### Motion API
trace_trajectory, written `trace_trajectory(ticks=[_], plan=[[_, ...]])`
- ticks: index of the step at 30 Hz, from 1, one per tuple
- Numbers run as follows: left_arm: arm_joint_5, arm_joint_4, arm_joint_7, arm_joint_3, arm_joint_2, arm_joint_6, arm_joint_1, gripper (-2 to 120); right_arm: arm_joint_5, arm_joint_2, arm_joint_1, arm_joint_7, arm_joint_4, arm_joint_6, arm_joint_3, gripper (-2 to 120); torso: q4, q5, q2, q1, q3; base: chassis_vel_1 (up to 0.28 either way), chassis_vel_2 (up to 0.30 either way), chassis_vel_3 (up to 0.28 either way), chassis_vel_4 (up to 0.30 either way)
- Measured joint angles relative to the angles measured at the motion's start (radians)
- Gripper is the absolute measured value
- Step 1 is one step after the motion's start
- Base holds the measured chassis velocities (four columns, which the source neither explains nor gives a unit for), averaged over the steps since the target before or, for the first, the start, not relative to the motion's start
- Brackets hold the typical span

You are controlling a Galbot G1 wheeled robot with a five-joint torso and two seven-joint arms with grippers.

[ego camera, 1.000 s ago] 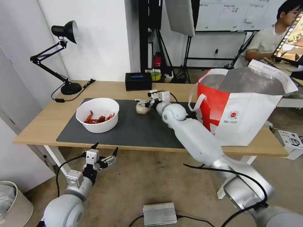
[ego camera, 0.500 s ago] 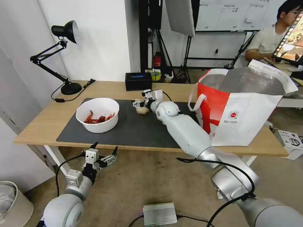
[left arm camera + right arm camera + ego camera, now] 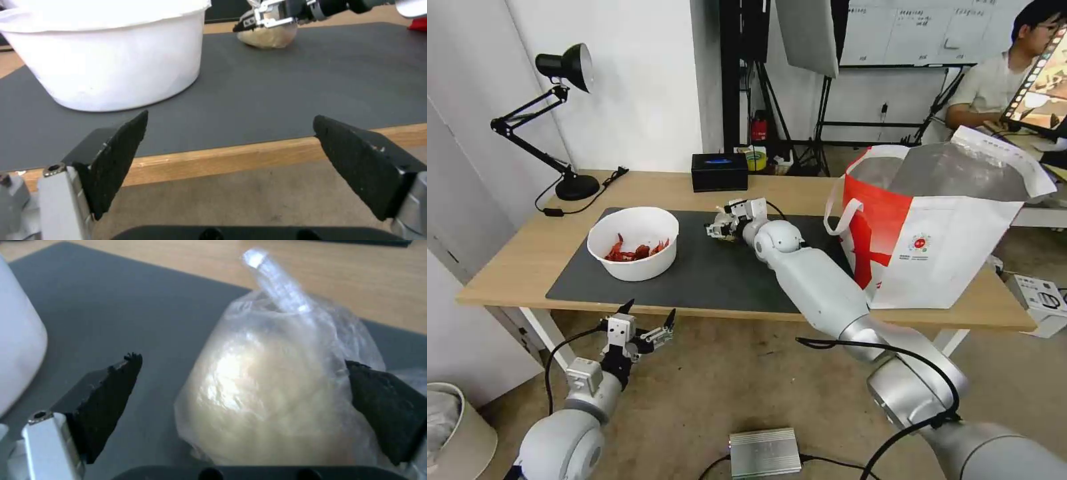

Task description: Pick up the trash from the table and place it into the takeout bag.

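My right tool [image 3: 242, 413] straddles the knotted bag [image 3: 276, 396], pads spread, ungrasped; left tool [image 3: 647, 320] open in front of the table's near edge; bowl [image 3: 634, 250] remains.

White round bowl [image 3: 633, 251] upright on left part of dark grey mat [image 3: 707, 273], red crayfish shells inside. Small knotted clear bag [image 3: 276, 386] of pale food sat on mat toward far edge, knot tail pointing up, well apart from bowl. Mat lay on long light-wood table [image 3: 514, 260]. Takeout bag [image 3: 940, 227], red-and-white with silver foil lining and white loop handle, stood open on table's right end.
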State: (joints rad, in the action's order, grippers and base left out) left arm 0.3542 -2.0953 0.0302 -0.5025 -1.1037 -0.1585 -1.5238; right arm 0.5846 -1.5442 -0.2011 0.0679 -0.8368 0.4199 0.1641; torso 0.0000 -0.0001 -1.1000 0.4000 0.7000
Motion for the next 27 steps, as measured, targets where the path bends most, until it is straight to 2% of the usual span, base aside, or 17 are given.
trace_trajectory(ticks=[12,14,16,19,20,23,24,27], plan=[[0.0,0.001,0.0,0.001,-0.003,0.001,0.001,100,-0.013,-0.001,-0.003,-0.017,0.013,0.003,0.0,99,0.0,0.0,0.0,0.0,0.0,0.0,0.0,0.0,0.0],[0.0,0.001,0.0,0.001,-0.003,0.002,0.001,100,-0.013,0.0,-0.007,-0.022,0.013,0.003,-0.001,89,0.0,0.0,0.0,0.0,0.0,0.0,0.0,0.0,0.0],[0.0,0.001,0.0,0.001,-0.003,0.002,0.0,100,-0.012,0.001,-0.008,-0.023,0.012,0.003,-0.001,86,-0.0001,0.0,0.0,0.0,0.0,0.0,0.0,0.0,0.0],[0.0,0.001,0.0,0.0,-0.002,0.002,0.001,100,-0.01,0.006,-0.01,-0.03,0.006,0.005,-0.001,70,0.0,0.0,0.0,0.0,0.0,0.0,0.0,0.0,0.0],[0.0,0.001,0.0,0.0,-0.002,0.002,0.001,100,-0.01,0.006,-0.01,-0.03,0.006,0.005,-0.001,70,0.0,0.0,0.0,0.0,0.0,0.0,0.0,0.0,0.0],[0.0,0.001,0.0,0.0,-0.002,0.002,0.001,100,-0.007,0.012,-0.01,-0.033,-0.005,0.009,-0.001,56,0.0,0.0001,0.0,0.0,0.0,0.0,0.0,0.0,0.0],[0.0,0.001,0.0,0.0,-0.002,0.002,0.001,100,-0.007,0.012,-0.01,-0.033,-0.005,0.009,-0.001,56,0.0,0.0001,0.0,0.0,0.0,0.0,0.0,0.0,0.0],[0.0,0.0,0.0,0.0,-0.002,0.002,0.002,100,-0.005,0.016,-0.013,-0.038,-0.014,0.015,0.0,43,0.0,0.0001,0.0,0.0,0.0,0.0,0.0,0.0,0.0]])
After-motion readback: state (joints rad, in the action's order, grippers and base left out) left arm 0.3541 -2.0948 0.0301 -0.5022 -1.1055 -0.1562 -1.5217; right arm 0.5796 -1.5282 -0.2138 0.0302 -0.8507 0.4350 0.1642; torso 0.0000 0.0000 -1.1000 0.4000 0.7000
